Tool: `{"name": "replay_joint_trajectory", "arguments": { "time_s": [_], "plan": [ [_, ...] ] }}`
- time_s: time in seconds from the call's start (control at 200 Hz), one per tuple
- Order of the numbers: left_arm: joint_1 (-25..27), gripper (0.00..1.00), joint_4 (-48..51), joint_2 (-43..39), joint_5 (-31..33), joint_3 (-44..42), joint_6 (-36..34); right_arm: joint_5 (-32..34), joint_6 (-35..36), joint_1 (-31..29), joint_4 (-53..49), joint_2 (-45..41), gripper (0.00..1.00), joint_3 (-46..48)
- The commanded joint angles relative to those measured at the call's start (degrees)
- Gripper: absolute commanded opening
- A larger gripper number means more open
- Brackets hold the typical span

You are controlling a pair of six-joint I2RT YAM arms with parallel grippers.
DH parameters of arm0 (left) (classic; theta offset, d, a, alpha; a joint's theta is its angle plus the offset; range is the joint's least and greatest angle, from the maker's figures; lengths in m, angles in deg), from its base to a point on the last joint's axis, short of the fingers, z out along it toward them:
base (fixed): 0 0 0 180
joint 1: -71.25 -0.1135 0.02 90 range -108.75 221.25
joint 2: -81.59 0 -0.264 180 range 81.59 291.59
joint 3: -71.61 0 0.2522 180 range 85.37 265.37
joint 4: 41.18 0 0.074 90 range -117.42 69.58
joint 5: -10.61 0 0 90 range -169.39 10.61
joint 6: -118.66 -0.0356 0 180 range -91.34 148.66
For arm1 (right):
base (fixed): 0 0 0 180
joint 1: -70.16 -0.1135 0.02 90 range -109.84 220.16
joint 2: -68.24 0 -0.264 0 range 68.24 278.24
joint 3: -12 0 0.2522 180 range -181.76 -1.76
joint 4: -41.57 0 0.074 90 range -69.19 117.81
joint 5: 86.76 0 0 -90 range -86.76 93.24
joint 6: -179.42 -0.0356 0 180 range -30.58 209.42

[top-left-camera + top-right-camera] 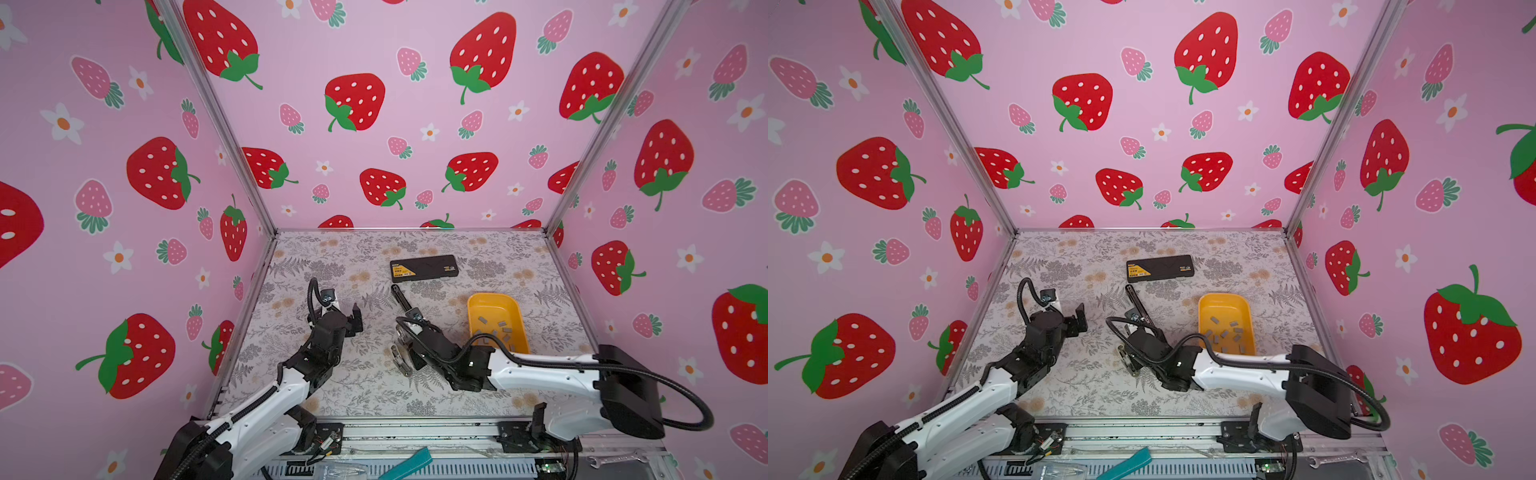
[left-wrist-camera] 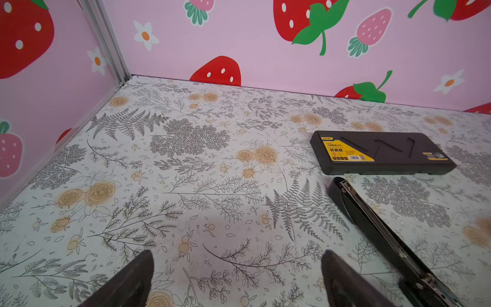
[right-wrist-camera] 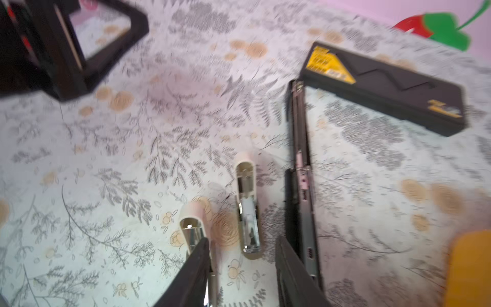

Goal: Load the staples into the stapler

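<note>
The staples (image 1: 498, 328) lie loose in a yellow tray (image 1: 494, 297), about a dozen short grey strips scattered over its floor, none stacked as far as shows. The tray stands on the table (image 1: 361, 390), to the right of the right hand (image 3: 241, 239) and near it; the right forearm crosses in front of the tray's near end. No staple is in either hand.

The stapler (image 3: 300, 159), black with a metal rail, lies opened out flat on the table beside the right hand. Its near end is just beside the right hand's outer finger; its far end almost touches a black box (image 1: 424, 268).

The right hand's jaws stand partly apart with nothing clamped between them. Two pale, chrome-lined shells (image 3: 248, 207) lie just ahead of its fingertips, one beside a finger; whether they touch cannot be told. The left hand (image 2: 236, 255) is spread wide and empty above bare table, well apart from the tray.

The box carries a yellow label with print too small to read.
</note>
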Motion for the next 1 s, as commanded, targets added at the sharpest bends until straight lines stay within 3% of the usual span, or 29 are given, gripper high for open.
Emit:
{"name": "replay_joint_trajectory", "arguments": {
  "time_s": [0.0,0.12,0.235,0.35,0.49,0.68,0.995],
  "plan": [
    [-0.4,0.99,-0.6,0.5,-1.9,2.7,-0.2,15.0,3.7,1.5,0.9,-7.6,0.38,4.3],
    [-0.4,0.99,-0.9,0.5,-5.8,3.0,-2.0,17.7,3.7,8.0,3.6,-16.3,0.35,10.3],
    [-0.4,0.99,-0.8,0.8,-6.1,2.7,-2.0,9.1,0.2,20.9,1.6,-20.3,0.35,14.3],
    [-0.4,0.99,0.2,1.4,-7.2,3.3,-1.5,-0.3,-1.8,33.9,-4.1,-17.6,0.35,13.9],
    [-0.3,0.99,1.9,1.9,-8.5,4.1,-2.3,-11.6,-0.4,44.2,-8.0,-7.8,0.35,10.7],
    [-0.3,0.99,3.4,1.4,-7.7,4.0,-3.0,-17.3,1.5,48.8,-10.5,5.9,0.35,4.8],
    [-0.3,0.99,3.2,1.8,-8.0,4.0,-3.0,-22.4,4.1,49.7,-7.8,10.4,0.39,2.0]
  ]
}}
